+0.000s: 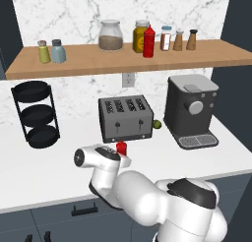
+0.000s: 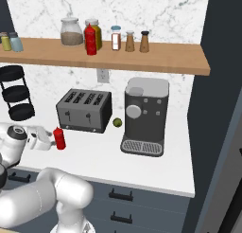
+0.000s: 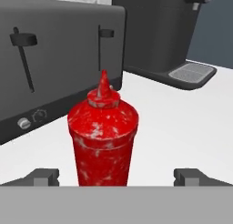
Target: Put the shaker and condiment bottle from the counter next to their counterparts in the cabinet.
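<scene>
The condiment bottle (image 3: 103, 139), a small red squeeze bottle, stands upright on the white counter in front of the toaster (image 1: 125, 118). My gripper (image 3: 117, 176) is open, with one fingertip on each side of the bottle's base and a gap to both. The same bottle (image 1: 121, 148) (image 2: 59, 138) sits right at the end of my hand (image 2: 41, 141). On the cabinet (image 1: 123, 63), a long wooden shelf, the pale blue shaker (image 1: 58, 51) stands next to the yellow-green shaker (image 1: 44, 51) at the left end. A taller red bottle (image 1: 148, 41) stands mid-shelf.
A dark coffee machine (image 1: 191, 110) stands right of the toaster, with a small green lime (image 1: 156, 123) between them. A black three-tier rack (image 1: 35, 115) is at the left of the counter. Jars and brown spice shakers (image 1: 178, 40) line the shelf.
</scene>
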Robot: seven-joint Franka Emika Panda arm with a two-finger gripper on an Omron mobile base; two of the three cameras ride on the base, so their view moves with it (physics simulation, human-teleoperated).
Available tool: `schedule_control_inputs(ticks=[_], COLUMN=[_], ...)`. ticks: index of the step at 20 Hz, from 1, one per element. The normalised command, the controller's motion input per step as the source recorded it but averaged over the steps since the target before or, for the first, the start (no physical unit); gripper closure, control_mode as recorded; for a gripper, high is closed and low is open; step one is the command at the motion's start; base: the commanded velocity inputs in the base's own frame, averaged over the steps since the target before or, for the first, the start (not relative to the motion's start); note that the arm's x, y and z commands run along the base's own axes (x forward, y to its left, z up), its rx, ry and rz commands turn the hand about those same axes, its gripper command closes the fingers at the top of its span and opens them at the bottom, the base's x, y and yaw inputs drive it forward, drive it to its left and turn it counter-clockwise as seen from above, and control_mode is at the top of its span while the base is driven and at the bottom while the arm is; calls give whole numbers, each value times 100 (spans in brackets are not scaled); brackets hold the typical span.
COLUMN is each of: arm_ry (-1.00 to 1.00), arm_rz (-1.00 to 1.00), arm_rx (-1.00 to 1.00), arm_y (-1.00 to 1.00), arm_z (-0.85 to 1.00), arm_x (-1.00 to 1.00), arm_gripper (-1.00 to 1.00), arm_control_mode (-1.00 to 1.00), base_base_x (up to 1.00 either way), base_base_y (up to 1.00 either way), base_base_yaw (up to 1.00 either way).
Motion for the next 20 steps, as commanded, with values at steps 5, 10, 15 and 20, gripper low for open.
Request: schedule_control_inputs(ticks=[5,10,15,20], arm_ry=[0,0,0,5], arm_rz=[0,0,0,0], arm_rx=[0,0,0,0], arm_y=[-6,-16,-24,-11], arm_z=[0,0,0,0], arm_x=[11,1,2,5], arm_gripper=[-100,-100,-100,100], arm_control_mode=[-100,-100,-100,-100], base_base_x=[0,0,0,0], base_base_y=[0,0,0,0], base_base_yaw=[0,0,0,0])
